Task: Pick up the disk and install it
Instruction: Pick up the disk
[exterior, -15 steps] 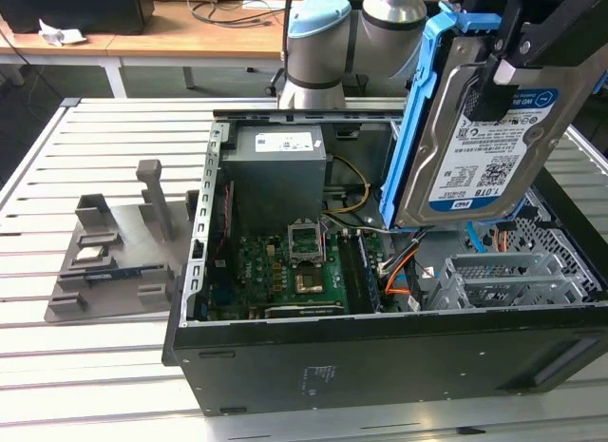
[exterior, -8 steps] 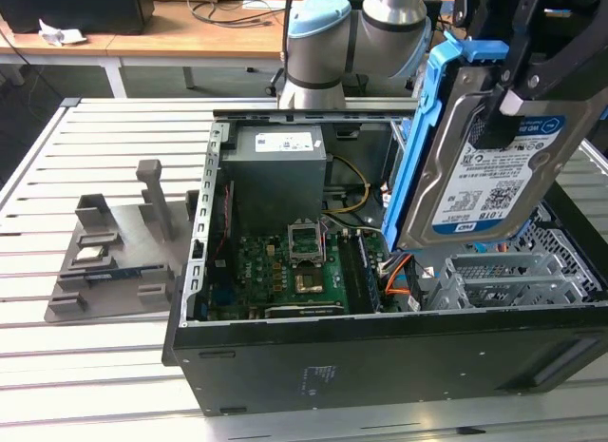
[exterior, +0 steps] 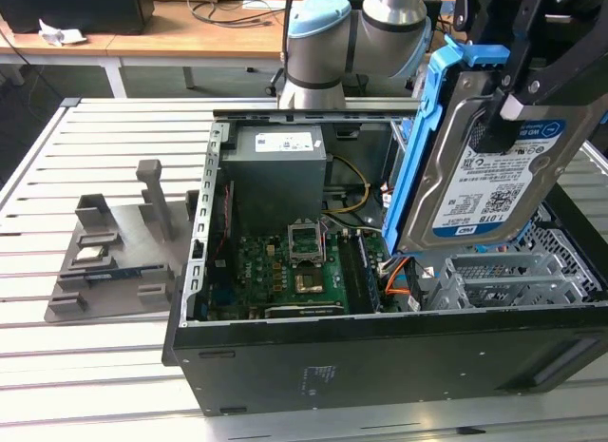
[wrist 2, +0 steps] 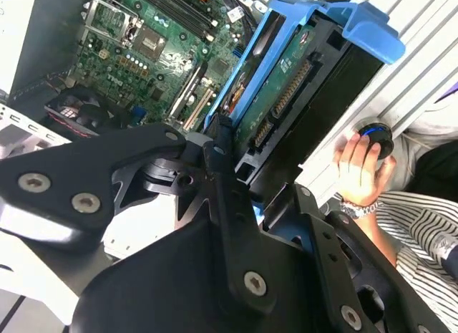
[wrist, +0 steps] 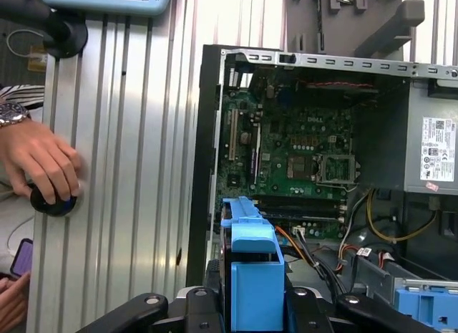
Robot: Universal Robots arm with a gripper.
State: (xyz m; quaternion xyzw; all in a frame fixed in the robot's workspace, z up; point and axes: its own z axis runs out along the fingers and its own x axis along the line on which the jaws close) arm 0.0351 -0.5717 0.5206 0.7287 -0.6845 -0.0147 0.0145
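disk (exterior: 465, 119) silver-grey, rails (exterior: 416, 152) blue, label (exterior: 508, 176) blue-white; motherboard (exterior: 285, 266) green; tool (exterior: 508, 114) black; sleeve (wrist 2: 408, 233) black-white striped

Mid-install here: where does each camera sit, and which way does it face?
Exterior view: off the arm, looks down into the open computer case; shows arm and tool gripping the disk.
First wrist view: on the wrist, looks along the disk's blue rail to the motherboard; tool links show.
Second wrist view: on the wrist, looks at the disk's circuit side; tool links show.
Both wrist views share a person's hand.
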